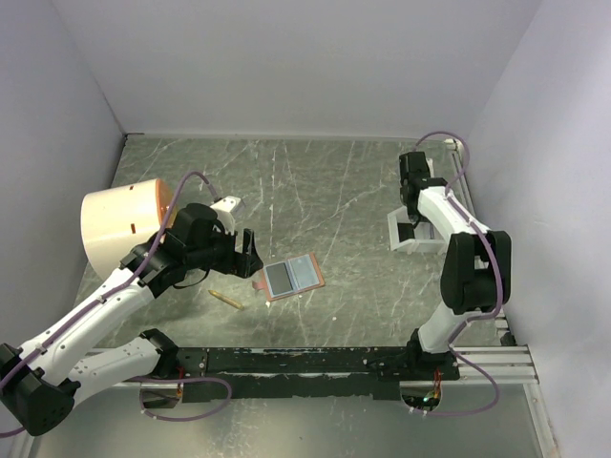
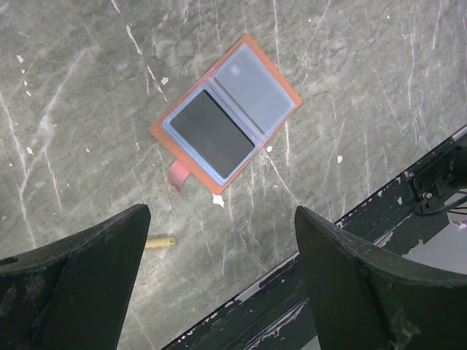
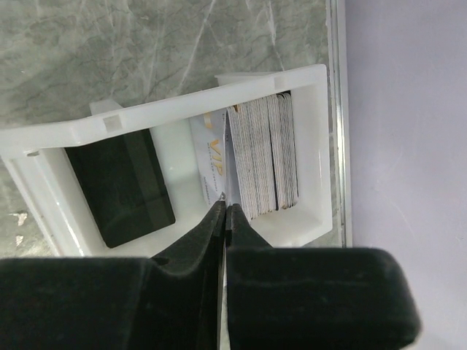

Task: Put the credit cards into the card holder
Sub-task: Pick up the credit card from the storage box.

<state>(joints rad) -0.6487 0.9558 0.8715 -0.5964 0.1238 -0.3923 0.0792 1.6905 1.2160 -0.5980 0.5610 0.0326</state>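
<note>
Spread open and flat near the middle of the grey marbled table: the card holder, inner side up. Long axis roughly left to right in the top view, right end angled slightly away from the arm bases. In the left wrist view, running from lower left to upper right. Snap tab sticking out of the left short end, toward the left gripper. A dark panel in the pocket nearest the tab, a pale blue-grey one in the far pocket; impossible to tell whether the pale one is a card or a bare sleeve.

Left fingers spread wide, nothing between them, hanging above the table. Holder beyond the fingertips, near but apart. Small tan stick on the table close to the left finger. Cream cylinder behind that arm.

Off by the right wall, well apart from the holder: the credit cards, stacked on edge in the right compartment of the white tray. Long edges running straight away from the right gripper, faces turned sideways. One pale card marked VIP leaning at the stack's left side. Right fingers pressed fully together, tips at the near edge of those cards, between the VIP card and the stack. Cannot tell whether a card is pinched there. Flat dark block in the tray's left compartment.
</note>
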